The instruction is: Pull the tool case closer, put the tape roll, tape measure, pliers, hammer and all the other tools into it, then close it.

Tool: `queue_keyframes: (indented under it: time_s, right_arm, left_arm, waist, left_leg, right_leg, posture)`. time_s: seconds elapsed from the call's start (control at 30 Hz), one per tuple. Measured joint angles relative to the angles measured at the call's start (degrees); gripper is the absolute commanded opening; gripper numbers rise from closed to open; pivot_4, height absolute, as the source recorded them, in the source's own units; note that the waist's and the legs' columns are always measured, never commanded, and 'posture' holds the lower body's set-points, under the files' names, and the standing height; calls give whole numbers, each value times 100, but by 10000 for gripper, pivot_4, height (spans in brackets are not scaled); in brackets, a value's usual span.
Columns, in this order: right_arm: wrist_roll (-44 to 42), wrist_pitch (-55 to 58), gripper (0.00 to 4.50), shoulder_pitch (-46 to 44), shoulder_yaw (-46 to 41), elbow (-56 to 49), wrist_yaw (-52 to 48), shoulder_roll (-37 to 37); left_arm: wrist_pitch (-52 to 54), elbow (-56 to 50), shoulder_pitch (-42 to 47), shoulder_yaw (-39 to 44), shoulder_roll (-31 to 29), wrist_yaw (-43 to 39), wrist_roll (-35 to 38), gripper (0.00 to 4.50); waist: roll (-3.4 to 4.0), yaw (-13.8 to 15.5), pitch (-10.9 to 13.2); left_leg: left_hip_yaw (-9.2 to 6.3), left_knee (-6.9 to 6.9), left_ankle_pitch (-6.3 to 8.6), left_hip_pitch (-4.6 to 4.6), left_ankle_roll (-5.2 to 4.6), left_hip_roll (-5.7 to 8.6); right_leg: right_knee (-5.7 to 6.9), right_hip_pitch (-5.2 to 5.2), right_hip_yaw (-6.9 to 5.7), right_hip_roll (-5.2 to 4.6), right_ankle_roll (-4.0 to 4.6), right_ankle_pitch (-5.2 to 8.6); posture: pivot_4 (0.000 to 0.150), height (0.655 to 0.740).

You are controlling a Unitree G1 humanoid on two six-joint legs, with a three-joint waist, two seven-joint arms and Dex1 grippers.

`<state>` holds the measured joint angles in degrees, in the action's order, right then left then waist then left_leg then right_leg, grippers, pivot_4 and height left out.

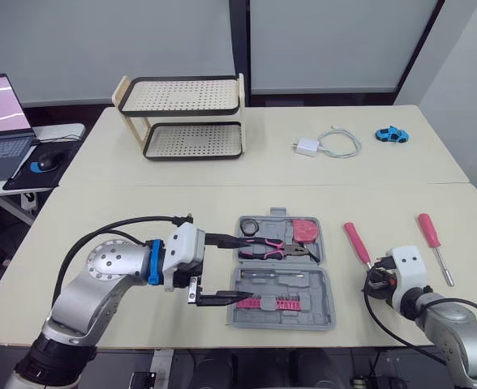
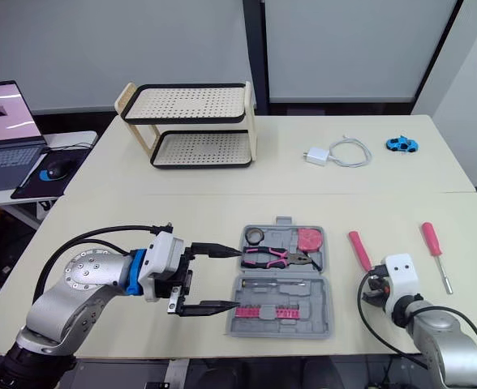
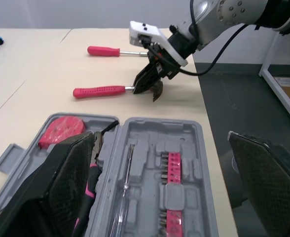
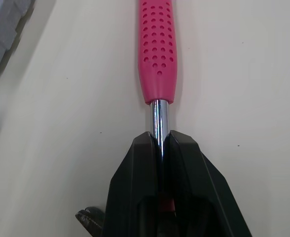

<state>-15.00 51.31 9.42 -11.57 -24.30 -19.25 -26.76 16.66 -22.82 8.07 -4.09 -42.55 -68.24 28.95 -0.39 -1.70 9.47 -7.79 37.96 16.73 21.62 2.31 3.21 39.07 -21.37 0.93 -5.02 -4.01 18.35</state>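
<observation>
Step in hand: the pink-handled hammer (image 1: 356, 241), so judged from its chrome shaft and long grip, is being taken up for the grey plastic tool case (image 1: 315, 296).
Right pincer (image 4: 160, 143): closed on the bare chrome shaft just beside the end of the pink grip, with the tool lying flat on the cream tabletop (image 1: 141, 211).
Left pincer (image 1: 245, 269): spread wide and holding nothing, its two black fingers set at the case's left edge.
Case: open, near the front edge of the tabletop. The black tape roll (image 1: 248, 225), the pink-and-black pliers (image 1: 267, 247) and the round pink tape measure (image 1: 306, 231) are seated in its far half.
Doing it well: a straight lift is advised before any swing leftward, since the long grip sticks out from the hold and could catch the case's right rim. The case could be steadied by the left pincer.
Edges: the tabletop's front edge is near the right pincer, so a slip there could send the tool off.
Open room: bare tabletop lies between case and hammer. The pink-handled screwdriver (image 1: 430, 231) lies apart on the right.
</observation>
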Motion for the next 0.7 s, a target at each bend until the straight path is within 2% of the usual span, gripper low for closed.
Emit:
queue_keyframes:
  time_s: [0.2, 0.4, 0.57, 0.7]
  right_arm:
    - [-181, 229, 903, 101, -190, -895, -429, -808]
    - [-334, 238, 903, 136, -32, -1903, -1464, -2376]
    - [-536, 200, 903, -412, 489, -2375, -2555, -3861]
    - [-613, 146, 903, -1259, 1379, -2511, -3099, -4268]
  left_arm:
    - [-111, 99, -288, 425, -374, -98, -18, 45000]
    - [-249, 210, -590, 682, -674, -330, -18, 45000]
    - [-427, 326, -807, 904, -893, -594, -14, 45000]
    - [-490, 361, -910, 1010, -961, -804, 17, 45000]
  waist:
    - [5, -10, 2]
    - [4, -1, 4]
    - [3, -7, 7]
    - [-1, -4, 9]
  left_leg:
    - [0, -3, 0, 0, 0, -2]
    - [-1, -1, 1, 2, -2, -2]
    - [0, 0, 1, 4, -2, -4]
    - [-3, 0, 2, 7, -3, -6]
  right_leg:
    - [-1, -1, 0, 1, 0, 0]
    - [-6, 4, -7, 0, 0, 0]
    - [-9, 3, -8, -1, 0, 0]
    - [-11, 2, -11, -1, 0, 0]
  posture:
    - [1500, 7318]
    - [1500, 7318]
    - [1500, 7318]
    - [1500, 7318]
